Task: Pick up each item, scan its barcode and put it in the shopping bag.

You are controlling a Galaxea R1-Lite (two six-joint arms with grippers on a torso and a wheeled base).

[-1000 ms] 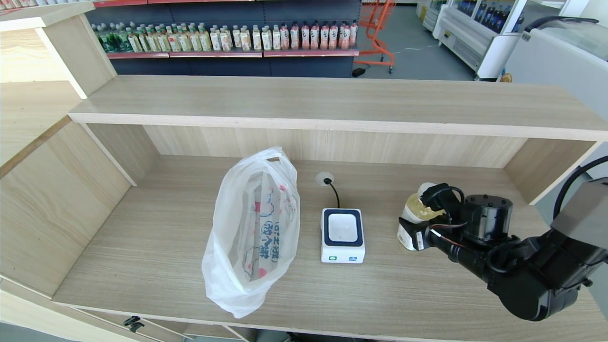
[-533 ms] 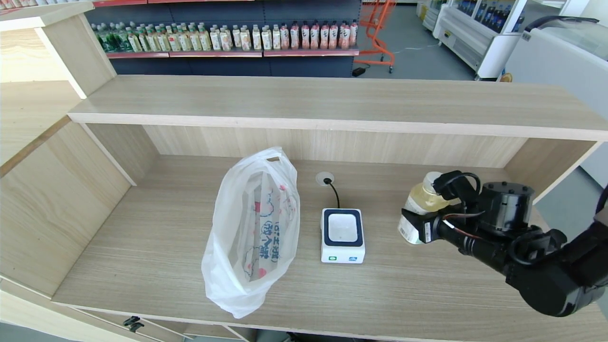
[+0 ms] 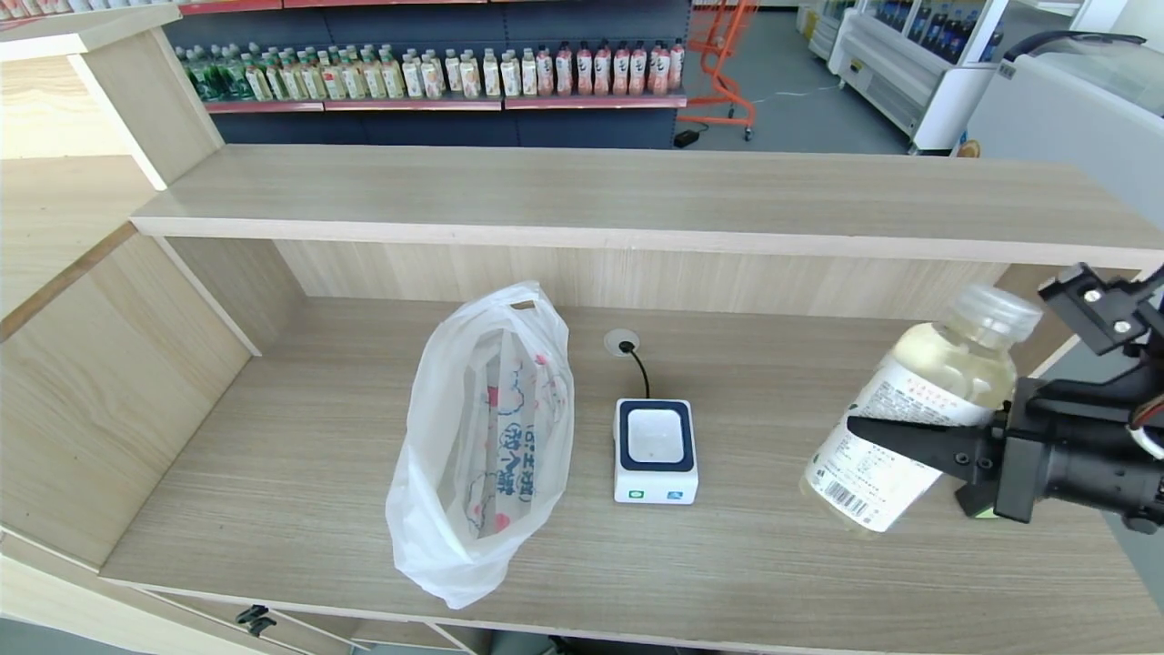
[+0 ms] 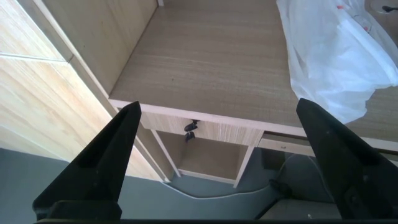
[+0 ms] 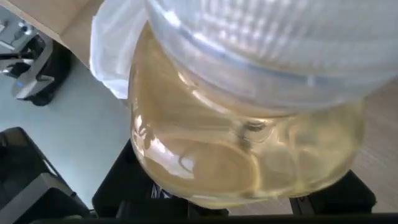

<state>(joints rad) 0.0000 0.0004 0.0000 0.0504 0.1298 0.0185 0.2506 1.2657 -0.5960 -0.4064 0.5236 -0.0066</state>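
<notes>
Bottle [image 3: 918, 391] sits in the grasp of the right end effector [image 3: 914, 435], tilted over the right end of the surface [image 3: 300, 455], at 3 o'clock from the scanner [image 3: 656, 450]. Its cap [image 3: 1000, 314] leans toward 1 o'clock. One dark finger [image 3: 900, 435] crosses the white label [image 3: 873, 473]. The label carries small print too fine to read and a barcode [image 3: 850, 498] near its lower edge.

The bag [image 3: 482, 437] lies at 9 o'clock from the scanner, mouth open. The empty bag itself shows red and blue print. A black cable [image 3: 639, 368] runs from the scanner toward 12 o'clock into a round port.

The right wrist view shows the bottle [image 5: 249, 155] from close up, with a ribbed clear cap and pale yellow liquid. The left wrist view shows the left end effector [image 4: 214, 165] released, fingers wide apart, off the near edge of the surface beside the bag [image 4: 336, 56], above a black latch [image 4: 189, 129].

The surface is light wood with a raised ledge behind. Beyond it stand a shelf [image 3: 436, 102] of drinks, an orange rack [image 3: 723, 55] and white freezers [image 3: 918, 73].
</notes>
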